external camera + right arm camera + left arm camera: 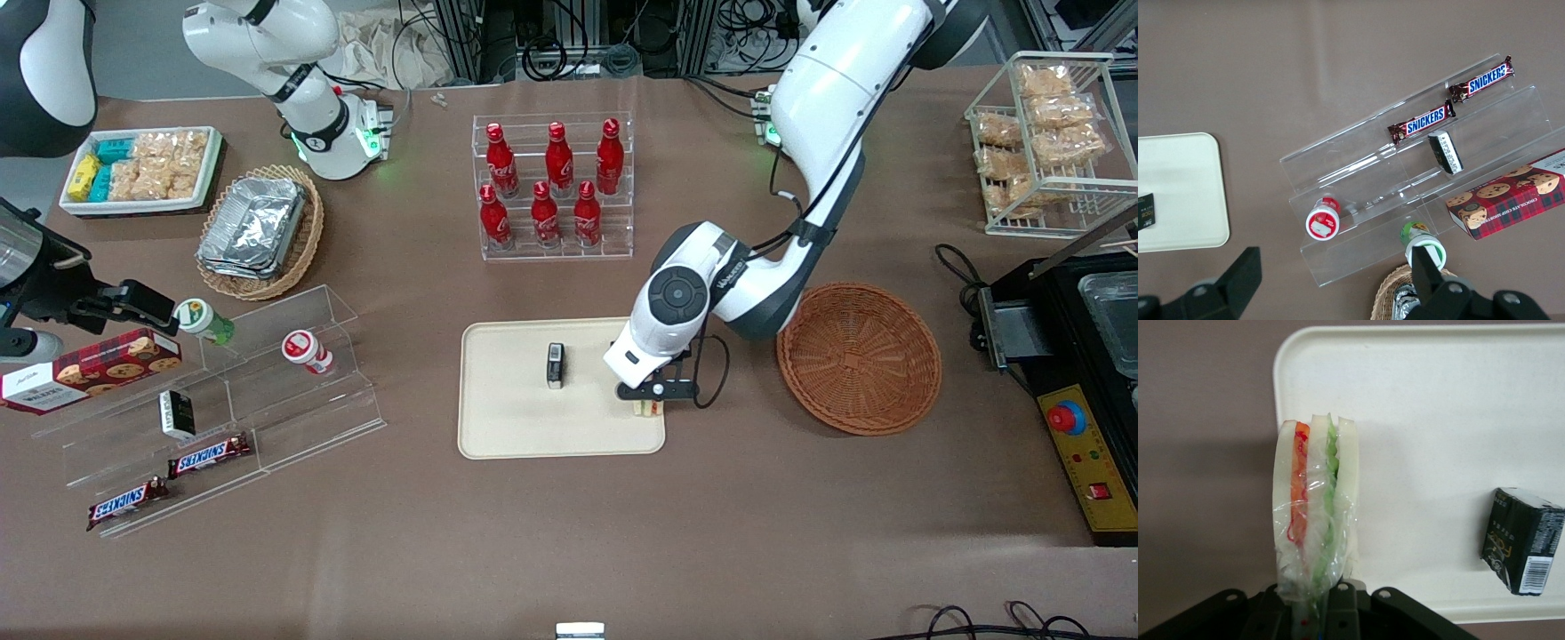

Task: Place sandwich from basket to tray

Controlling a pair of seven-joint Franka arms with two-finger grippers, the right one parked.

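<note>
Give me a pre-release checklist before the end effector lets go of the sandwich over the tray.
1. Sandwich held in the end effector: ok, it is clamped at one end.
2. Sandwich out of the basket: ok, the basket holds nothing.
3. Sandwich over the tray: ok, it is just inside the tray's edge.
4. Landing spot free: ok, the small black box sits apart from the sandwich.
5. Sandwich touching the tray: cannot tell.

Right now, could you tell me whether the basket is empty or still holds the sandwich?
Empty: the basket shows only bare wicker. The gripper holds the sandwich over the tray corner.
</note>
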